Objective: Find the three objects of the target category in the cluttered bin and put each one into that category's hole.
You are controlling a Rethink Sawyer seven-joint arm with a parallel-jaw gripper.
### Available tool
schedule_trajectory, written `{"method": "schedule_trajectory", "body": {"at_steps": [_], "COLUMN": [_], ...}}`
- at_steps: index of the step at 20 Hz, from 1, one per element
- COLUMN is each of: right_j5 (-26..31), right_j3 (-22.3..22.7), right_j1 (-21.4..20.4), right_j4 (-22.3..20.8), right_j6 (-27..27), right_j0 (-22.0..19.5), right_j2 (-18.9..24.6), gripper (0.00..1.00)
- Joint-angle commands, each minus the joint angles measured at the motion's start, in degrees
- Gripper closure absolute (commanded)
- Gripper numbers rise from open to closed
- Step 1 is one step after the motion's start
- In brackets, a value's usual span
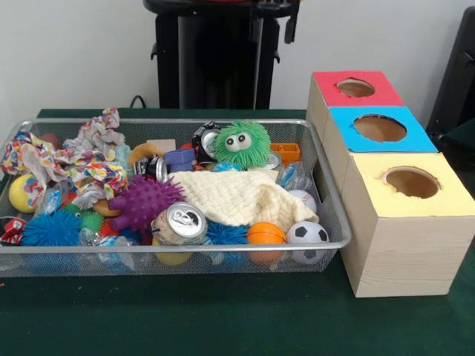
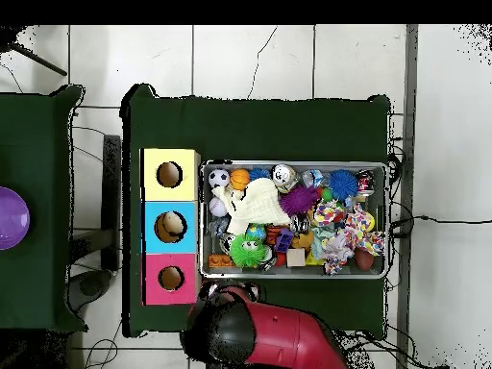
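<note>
From the front, a wire bin (image 1: 326, 222) sits on a green desk (image 1: 223, 319), and it is packed full. A green fuzzy toy with eyes (image 1: 241, 144) sits at the back, a purple spiky ball (image 1: 141, 202) and a blue spiky ball (image 1: 50, 228) lie nearer, and a cream cloth (image 1: 237, 196) covers the middle. A shiny can (image 1: 180, 221), an orange ball (image 1: 265, 233) and a small soccer ball (image 1: 307, 232) rest along the near edge. Beside the bin stand three boxes with round holes: a red box (image 1: 355, 89), a blue box (image 1: 378, 127) and a yellow box (image 1: 408, 184). Which kind of toy is wanted is not shown, so I think the sorting has hardly begun. The gripper shows at the top edge here, with a black stand against a pale wall. From above, the bin (image 2: 294, 164) looks just as full, and the blue box (image 2: 152, 227) seems to hold something pale in its hole. The red and black arm (image 2: 259, 332) is pulled back off the bin, and I cannot tell how its gripper is set. The desk (image 2: 259, 125) stands on a white tiled floor (image 2: 240, 58), and a purple bowl (image 2: 12, 217) sits on another green desk at the side.
</note>
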Motion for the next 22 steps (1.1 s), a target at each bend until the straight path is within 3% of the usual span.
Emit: {"method": "schedule_trajectory", "body": {"at_steps": [1, 6, 22], "right_j5": [-5.9, -8.8, -10.6], "right_j3": [-4.7, -7.4, -14.7], "right_j1": [11.7, 18.2, 30.8], "right_j4": [-6.2, -8.4, -12.8], "right_j6": [-1.1, 0.1, -0.6], "right_j0": [-2.5, -2.9, -6.0], "right_j2": [6.8, 7.4, 10.3], "gripper": [0.0, 0.0, 0.0]}}
